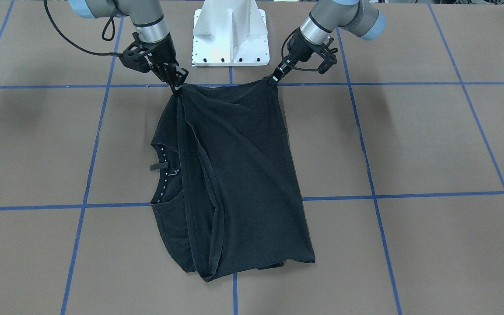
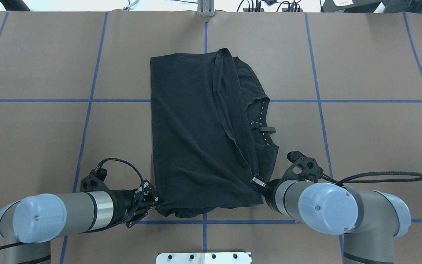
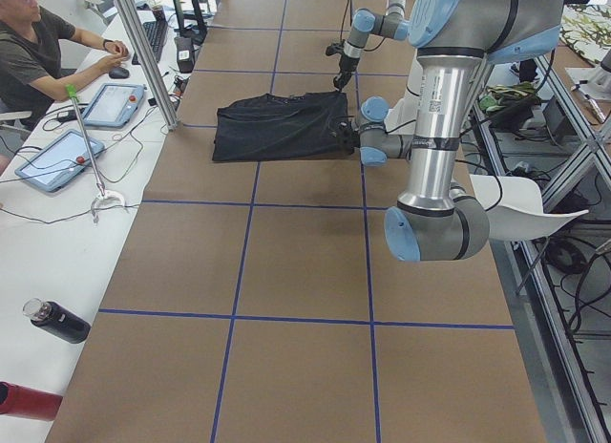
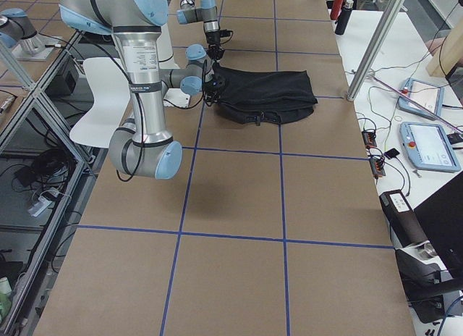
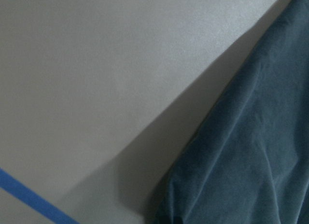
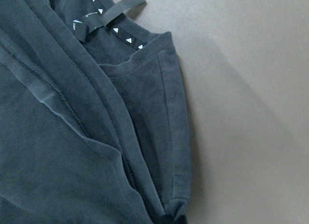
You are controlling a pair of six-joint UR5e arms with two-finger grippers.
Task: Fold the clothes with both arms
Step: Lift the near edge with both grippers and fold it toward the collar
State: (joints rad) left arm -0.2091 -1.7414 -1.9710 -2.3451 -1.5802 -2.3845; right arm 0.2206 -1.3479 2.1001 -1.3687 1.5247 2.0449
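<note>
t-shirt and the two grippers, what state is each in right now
T-shirt: folded over itself, lying on the table, neck opening exposed.
Left gripper: shut on a T-shirt corner at the robot-side edge.
Right gripper: shut on the other robot-side corner, cloth bunched there.

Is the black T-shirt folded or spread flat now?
Folded: the T-shirt is doubled over itself, its hem edge lying beside the neck trim.
</note>
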